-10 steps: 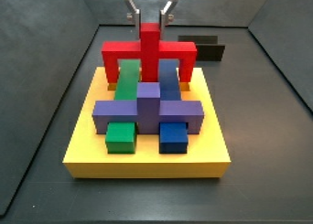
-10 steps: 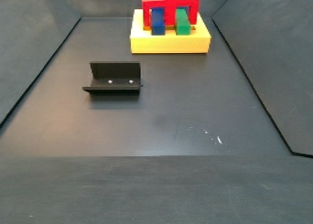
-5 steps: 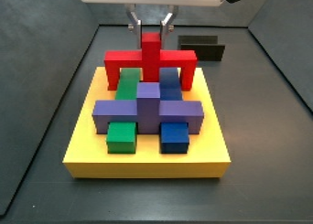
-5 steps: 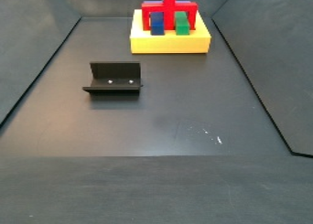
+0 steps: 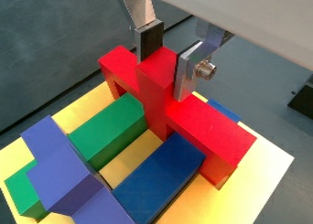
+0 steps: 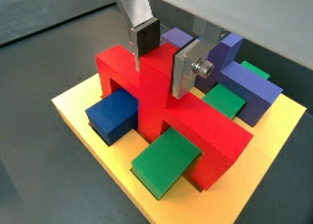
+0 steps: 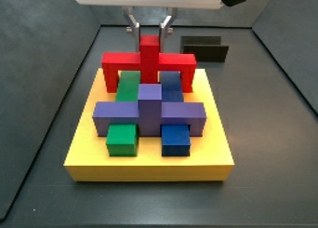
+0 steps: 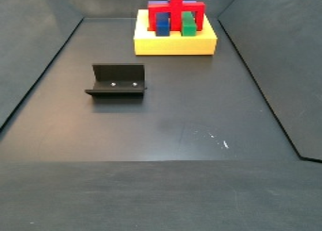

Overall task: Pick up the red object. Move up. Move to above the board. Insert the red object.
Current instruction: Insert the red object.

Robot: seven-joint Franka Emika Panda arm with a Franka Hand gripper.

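The red object (image 7: 149,60) stands low on the far part of the yellow board (image 7: 149,163), its crossbar level and its legs down beside the green (image 7: 122,139) and blue (image 7: 177,139) blocks, behind the purple block (image 7: 149,111). My gripper (image 7: 149,29) is straight above it, shut on the top of its central stem. In both wrist views the fingers clamp the stem of the red object (image 5: 184,118) (image 6: 159,118) from two sides, gripper (image 5: 167,68) (image 6: 163,65). In a side view the board (image 8: 176,46) lies at the far end of the floor.
The fixture (image 8: 117,81) stands on the dark floor well away from the board; it also shows behind the board (image 7: 205,47). Sloped dark walls (image 8: 38,74) enclose the floor on both sides.
My gripper has moved down with the red object. Its crossbar sits lower over the board and its legs reach further down beside the green and blue blocks.
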